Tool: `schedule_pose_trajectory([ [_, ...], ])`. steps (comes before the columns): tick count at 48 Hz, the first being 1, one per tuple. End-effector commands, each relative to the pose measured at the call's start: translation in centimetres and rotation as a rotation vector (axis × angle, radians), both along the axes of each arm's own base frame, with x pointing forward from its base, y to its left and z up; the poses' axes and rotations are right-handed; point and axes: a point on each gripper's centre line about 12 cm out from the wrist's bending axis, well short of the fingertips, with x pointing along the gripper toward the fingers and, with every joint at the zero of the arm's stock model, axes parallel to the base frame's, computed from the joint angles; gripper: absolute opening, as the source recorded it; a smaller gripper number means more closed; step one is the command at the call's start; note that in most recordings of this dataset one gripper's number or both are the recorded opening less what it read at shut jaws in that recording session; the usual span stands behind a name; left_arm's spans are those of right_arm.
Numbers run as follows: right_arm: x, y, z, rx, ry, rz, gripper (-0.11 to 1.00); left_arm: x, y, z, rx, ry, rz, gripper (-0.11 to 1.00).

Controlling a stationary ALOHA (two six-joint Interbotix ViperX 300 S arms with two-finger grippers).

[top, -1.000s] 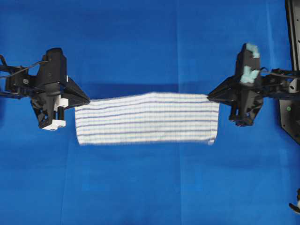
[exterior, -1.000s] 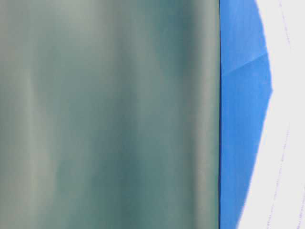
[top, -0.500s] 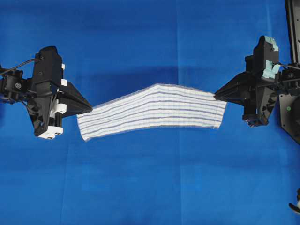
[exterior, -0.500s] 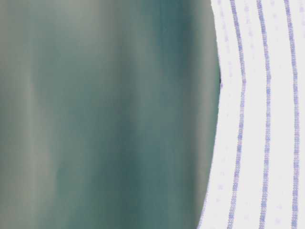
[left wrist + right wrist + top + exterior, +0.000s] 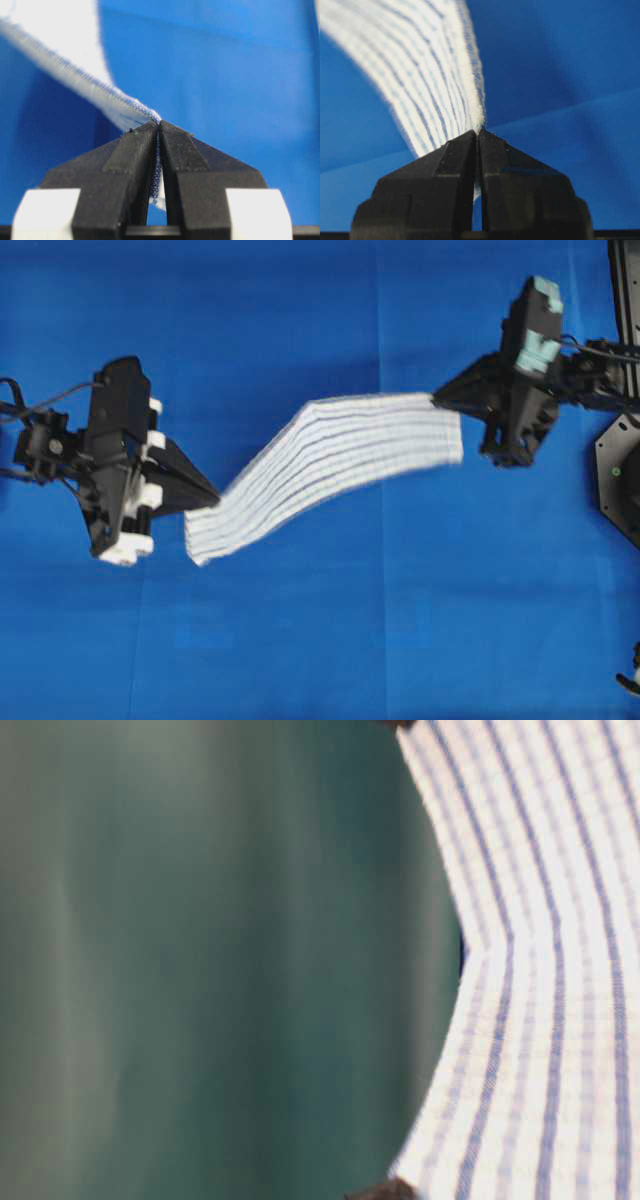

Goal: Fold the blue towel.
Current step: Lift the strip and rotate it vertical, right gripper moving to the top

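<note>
The blue towel (image 5: 325, 460), white with thin blue stripes, hangs lifted between both arms as a folded band slanting from lower left to upper right. My left gripper (image 5: 212, 502) is shut on its upper left corner; in the left wrist view the hem (image 5: 158, 165) is pinched between the black fingers (image 5: 135, 150). My right gripper (image 5: 438, 396) is shut on the upper right corner, and the towel (image 5: 425, 75) fans away from the closed fingers (image 5: 500, 150). The table-level view shows the towel (image 5: 540, 980) close up on its right side.
A plain solid-blue sheet (image 5: 320, 640) covers the whole table under the towel. A black frame and arm base (image 5: 620, 470) stand at the right edge. A blurred grey-green surface (image 5: 200, 960) fills the left of the table-level view.
The right gripper has moved up and toward the middle, the left gripper up and slightly right. The towel, level before, now slants steeply between them and looks blurred by motion.
</note>
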Motion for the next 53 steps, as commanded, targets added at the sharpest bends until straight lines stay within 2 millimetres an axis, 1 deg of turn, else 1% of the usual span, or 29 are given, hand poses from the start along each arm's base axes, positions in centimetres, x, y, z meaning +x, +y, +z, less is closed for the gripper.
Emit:
schedule_pose_trajectory([
  [1,1.2,-1.4,1.1,-0.033,-0.02,-0.024,0.01,1.2,-1.0,1.8,-0.017,-0.079,-0.019,0.02],
  [6,2.2,-3.2,1.2,-0.064,-0.005,-0.052,0.01,2.6,-1.7,2.0,-0.025,-0.098,-0.03,0.02],
  [18,4.9,-6.5,1.7,-0.128,0.004,-0.086,0.01,6.0,-2.6,1.5,-0.025,-0.098,-0.035,0.02],
  [33,7.4,-9.8,2.5,-0.185,-0.01,-0.115,0.01,10.5,-3.6,1.4,-0.031,-0.133,-0.036,0.02],
  [43,8.0,-11.0,2.8,-0.215,-0.009,-0.122,0.01,12.4,-4.0,1.4,-0.035,-0.154,-0.037,0.02],
  [53,6.7,-11.7,2.8,-0.221,0.0,-0.148,0.01,14.9,-4.5,0.9,-0.038,-0.169,-0.036,0.02],
])
